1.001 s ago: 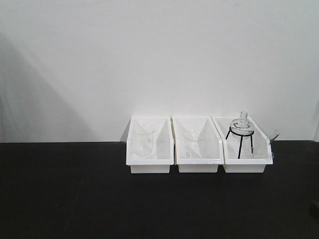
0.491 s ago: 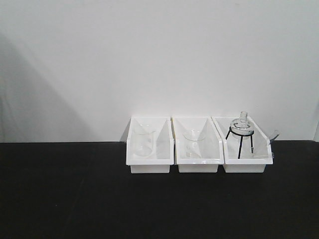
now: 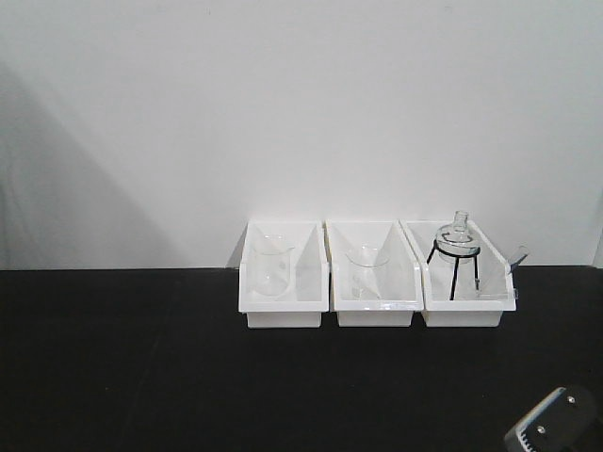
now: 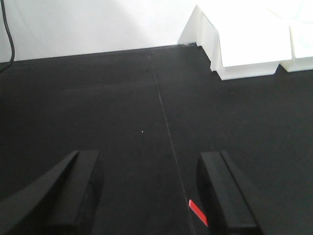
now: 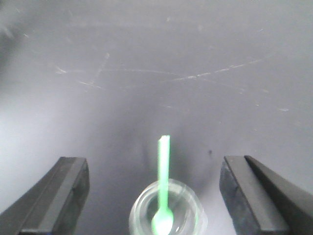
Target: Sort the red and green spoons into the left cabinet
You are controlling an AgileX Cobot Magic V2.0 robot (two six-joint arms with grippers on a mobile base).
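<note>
Green spoon stands bowl-down in a glass cup, centred within the wide-open right gripper, so lowering straight and pinching the handle above the rim looks best; the left gripper, also spread, has a red sliver, maybe the other spoon, beside one finger.

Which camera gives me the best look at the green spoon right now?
Right wrist view: the green spoon rests bowl-first in a clear glass vessel, centred. Front and left wrist views don't show it.

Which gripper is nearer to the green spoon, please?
Right. The green spoon stands in a clear glass between the open jaws of the right gripper; the left gripper faces black benchtop, with no green spoon in its view.
</note>
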